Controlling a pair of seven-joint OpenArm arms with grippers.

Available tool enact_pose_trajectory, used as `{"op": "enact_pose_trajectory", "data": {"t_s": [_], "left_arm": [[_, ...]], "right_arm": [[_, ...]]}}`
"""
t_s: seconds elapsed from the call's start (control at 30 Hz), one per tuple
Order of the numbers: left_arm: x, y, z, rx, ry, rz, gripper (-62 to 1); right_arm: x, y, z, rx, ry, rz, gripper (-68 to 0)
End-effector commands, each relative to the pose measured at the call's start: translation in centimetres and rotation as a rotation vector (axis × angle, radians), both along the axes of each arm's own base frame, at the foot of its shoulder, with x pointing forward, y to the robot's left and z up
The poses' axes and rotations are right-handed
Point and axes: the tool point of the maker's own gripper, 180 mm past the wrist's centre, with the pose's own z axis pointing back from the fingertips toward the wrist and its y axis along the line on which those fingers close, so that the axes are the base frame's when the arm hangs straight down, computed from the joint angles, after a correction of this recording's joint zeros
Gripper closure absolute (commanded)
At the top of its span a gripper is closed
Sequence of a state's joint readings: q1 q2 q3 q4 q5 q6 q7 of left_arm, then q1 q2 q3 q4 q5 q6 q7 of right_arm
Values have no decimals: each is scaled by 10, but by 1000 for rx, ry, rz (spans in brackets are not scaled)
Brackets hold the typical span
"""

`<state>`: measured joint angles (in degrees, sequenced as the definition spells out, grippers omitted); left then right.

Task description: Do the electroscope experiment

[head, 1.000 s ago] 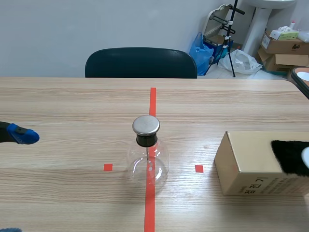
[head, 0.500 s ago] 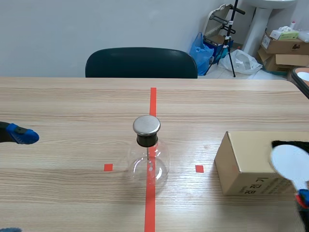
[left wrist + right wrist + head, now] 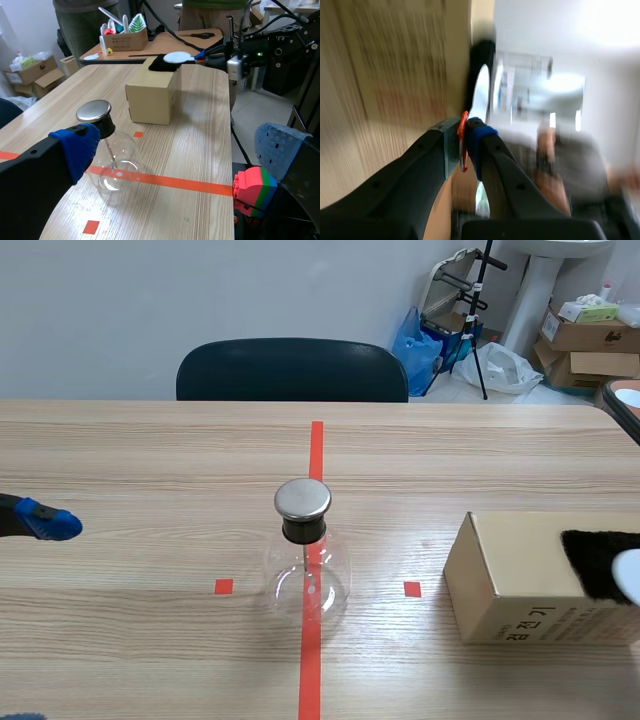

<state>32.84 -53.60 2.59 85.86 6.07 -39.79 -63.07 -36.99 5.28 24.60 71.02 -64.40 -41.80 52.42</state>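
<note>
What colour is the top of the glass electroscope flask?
A silver metal disc on a black stopper; clearest in the scene view.

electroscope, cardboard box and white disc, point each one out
electroscope (image 3: 303, 499): scene view, on its metal cap.
cardboard box (image 3: 520, 555): scene view, on its top face.
white disc (image 3: 177, 57): left wrist view, on the disc's flat face.

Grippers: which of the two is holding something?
The right gripper: shut on the orange handle of a white disc paddle. The left gripper is open, with nothing between its fingers.
</note>
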Motion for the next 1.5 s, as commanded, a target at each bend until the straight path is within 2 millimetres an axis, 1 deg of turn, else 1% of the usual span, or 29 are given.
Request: {"op": "enact_pose_trajectory", "data": {"t_s": [0.0,0.1,0.13,0.17,0.23,0.27,0.3,0.33,0.4,0.43,0.47,0.57,0.6,0.63,0.73,0.77,0.9,0.93,0.97,1.03,1.07,1.1,1.2,1.23,1.27,1.33,1.37,1.4,1.47], "left_arm": [[1,-2,5,-22,-9,1,-623],[1,-2,5,-19,-8,2,-623],[1,-2,5,-19,-8,2,-623],[1,-2,5,-19,-8,2,-623],[1,-2,5,-19,-8,2,-623],[1,-2,5,-19,-8,2,-623],[1,-2,5,-19,-8,2,-623],[1,-2,5,-19,-8,2,-623],[1,-2,4,-18,-8,2,-623],[1,-2,4,-16,-7,2,-623],[1,-2,4,-15,-7,2,-623],[1,-2,4,-16,-7,2,-623],[1,-2,4,-16,-7,2,-623],[1,-2,4,-16,-7,2,-623],[1,-2,4,-16,-7,2,-623],[1,-2,4,-16,-7,2,-623],[1,-2,4,-16,-7,2,-623],[1,-2,4,-16,-7,2,-623],[1,-2,4,-16,-7,2,-623],[1,-2,4,-16,-7,2,-623],[1,-2,4,-16,-7,2,-623],[1,-2,4,-16,-7,2,-623],[1,-2,4,-16,-7,2,-623],[1,-2,4,-16,-7,2,-623],[1,-2,4,-16,-7,2,-623],[1,-2,4,-16,-7,2,-623],[1,-2,4,-16,-7,2,-623],[1,-2,4,-16,-7,2,-623],[1,-2,4,-16,-7,2,-623]], "right_arm": [[7,-3,11,-22,-69,-31,-18],[10,-45,14,-56,-85,-264,-17],[9,-47,14,-61,-85,-272,-17],[10,-38,13,-56,-80,-223,-18],[7,-9,11,-32,-66,-61,-18],[6,0,10,-24,-62,-10,-18],[5,0,10,-22,-61,-10,-18],[6,-10,11,-27,-67,-68,-17],[7,-39,13,-57,-76,-220,-17],[6,-42,12,-75,-70,-231,-17],[6,-34,10,-79,-60,-183,-17],[2,7,6,-43,-44,46,-17],[3,9,7,-37,-48,56,-17],[5,2,9,-32,-59,11,-17],[9,-40,15,-55,-87,-232,-17],[10,-42,15,-59,-88,-241,-17],[6,4,10,-26,-67,16,-18],[6,5,10,-25,-66,18,-18],[7,-6,11,-29,-70,-43,-18],[9,-39,14,-57,-85,-228,-17],[9,-46,14,-71,-85,-263,-17],[10,-40,13,-73,-79,-228,-17],[6,1,8,-39,-58,-3,-17],[4,5,8,-36,-55,18,-18],[5,-2,9,-39,-58,-22,-18],[8,-33,11,-65,-72,-190,-17],[8,-41,12,-75,-75,-234,-17],[8,-36,10,-82,-67,-206,-18],[7,-8,7,-62,-53,-47,-18]]}}
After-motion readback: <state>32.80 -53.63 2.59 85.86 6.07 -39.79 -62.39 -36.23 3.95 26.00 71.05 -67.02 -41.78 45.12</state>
